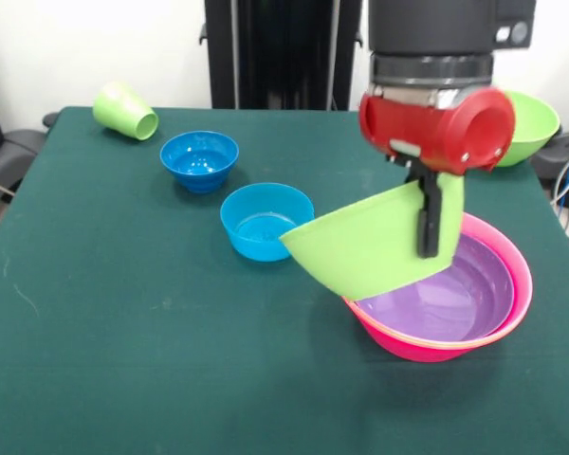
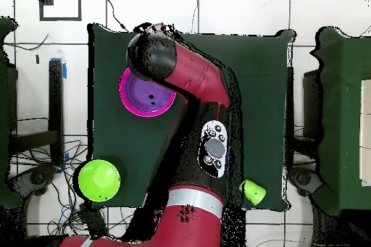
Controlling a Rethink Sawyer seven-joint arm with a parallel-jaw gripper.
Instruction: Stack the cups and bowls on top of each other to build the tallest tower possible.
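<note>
The tower (image 1: 446, 313) is seen at the right of the counter (image 1: 123, 332) in the front view — a big pink bowl (image 1: 517, 275) outermost, an orange rim just inside it, and a purple bowl (image 1: 450, 294) innermost; in the overhead view the pile (image 2: 145, 95) is partly hidden under the arm (image 2: 203, 85). A light-green bowl (image 1: 375, 242) is held tilted above the near-left rim of the tower, its opening turned up and to the left; whether it touches the pile cannot be told. The end effector (image 1: 430, 223) is clamped on this bowl's wall, one black finger (image 1: 429, 218) being seen flat against the outside. A second green bowl (image 1: 531, 128) stands at the far right corner of the counter, also shown in the overhead view (image 2: 99, 180). Two small blue bowls are set upright, well apart from the tower — one (image 1: 199, 159) farther back, one (image 1: 266, 220) nearer, just beside the held bowl's rim. A light-green cup (image 1: 125, 111) lies on its side at the far left corner; it is seen in the overhead view too (image 2: 253, 191). No brand, label or writing can be read on any item.
</note>
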